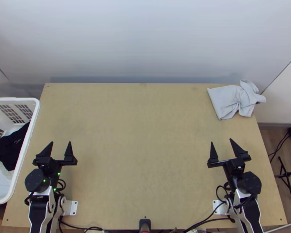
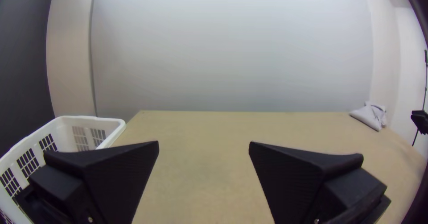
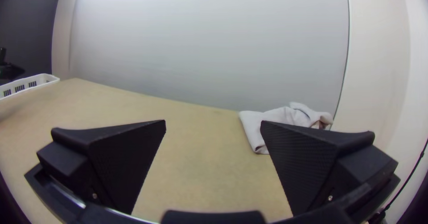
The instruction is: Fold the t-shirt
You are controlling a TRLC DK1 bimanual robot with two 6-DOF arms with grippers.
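A light grey cloth (image 1: 227,100) lies at the table's far right corner, flat and folded on its left part, bunched on its right. My left gripper (image 1: 61,143) stands open above the table's near left part, well away from the cloth. On the near right, my right gripper (image 1: 221,142) is open too, nearer than the cloth, with nothing held. The left wrist view shows the left gripper (image 2: 203,143) with its fingers wide apart and the cloth (image 2: 371,115) far off. In the right wrist view, the right gripper (image 3: 213,122) partly covers the cloth (image 3: 285,115).
A white basket (image 1: 33,116) with dark cloth (image 1: 11,149) and some white cloth inside stands along the table's left edge, near the left gripper. The wooden table (image 1: 141,136) stretches between the arms. A pale wall (image 1: 145,42) rises behind the far edge.
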